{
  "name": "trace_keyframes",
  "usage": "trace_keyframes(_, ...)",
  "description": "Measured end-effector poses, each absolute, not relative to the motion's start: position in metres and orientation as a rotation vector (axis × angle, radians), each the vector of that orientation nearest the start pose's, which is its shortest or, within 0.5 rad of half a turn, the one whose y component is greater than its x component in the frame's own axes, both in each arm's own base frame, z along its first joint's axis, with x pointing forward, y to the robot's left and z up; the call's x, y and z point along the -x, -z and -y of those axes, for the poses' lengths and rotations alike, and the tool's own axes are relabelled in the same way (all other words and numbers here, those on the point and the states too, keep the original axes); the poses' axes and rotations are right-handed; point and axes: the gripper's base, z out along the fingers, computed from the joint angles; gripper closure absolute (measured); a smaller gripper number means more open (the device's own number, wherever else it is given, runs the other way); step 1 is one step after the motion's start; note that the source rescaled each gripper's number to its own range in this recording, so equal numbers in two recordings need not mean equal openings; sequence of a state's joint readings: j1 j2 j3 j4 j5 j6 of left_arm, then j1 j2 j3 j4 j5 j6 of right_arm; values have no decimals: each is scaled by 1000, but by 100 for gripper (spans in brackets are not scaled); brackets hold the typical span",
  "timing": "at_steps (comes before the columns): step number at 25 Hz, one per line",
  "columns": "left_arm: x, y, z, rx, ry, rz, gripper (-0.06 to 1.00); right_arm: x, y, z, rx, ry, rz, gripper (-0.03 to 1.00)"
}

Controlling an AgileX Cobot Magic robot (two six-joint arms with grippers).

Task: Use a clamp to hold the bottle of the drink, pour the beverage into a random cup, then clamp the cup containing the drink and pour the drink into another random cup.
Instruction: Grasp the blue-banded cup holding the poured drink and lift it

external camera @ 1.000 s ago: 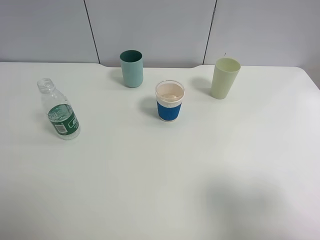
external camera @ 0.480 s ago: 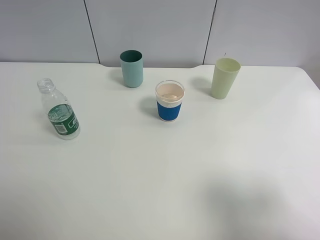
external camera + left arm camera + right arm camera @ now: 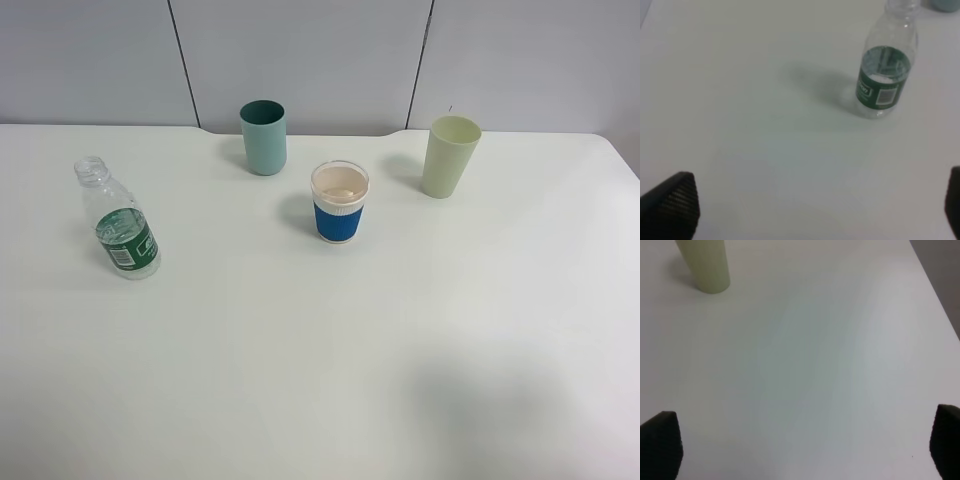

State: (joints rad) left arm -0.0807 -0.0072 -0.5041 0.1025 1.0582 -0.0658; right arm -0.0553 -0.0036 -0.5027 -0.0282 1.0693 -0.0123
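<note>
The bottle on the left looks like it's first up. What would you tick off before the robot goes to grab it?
1. Bottle standing upright with its cap off: ok.
2. Left gripper open and empty: ok.
3. Bottle between its jaws: not ok; it stands ahead of them, apart.
4. Blue-sleeved cup upright with its mouth open to receive the pour: ok.
5. Blue-sleeved cup empty inside: cannot tell.
6. Right gripper open and holding nothing: ok.
</note>
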Motion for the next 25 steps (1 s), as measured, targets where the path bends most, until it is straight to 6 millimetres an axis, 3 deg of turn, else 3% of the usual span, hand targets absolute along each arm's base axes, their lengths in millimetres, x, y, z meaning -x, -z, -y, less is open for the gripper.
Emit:
trace_keyframes(19,6,-279,-9,-7,-32,-2026,-6,6,-277,2,-46,76,-2047,-2)
trace_keyframes(25,7,-279,-8,94,-95,-2025,-6,6,-277,2,-46,76,-2047,-2)
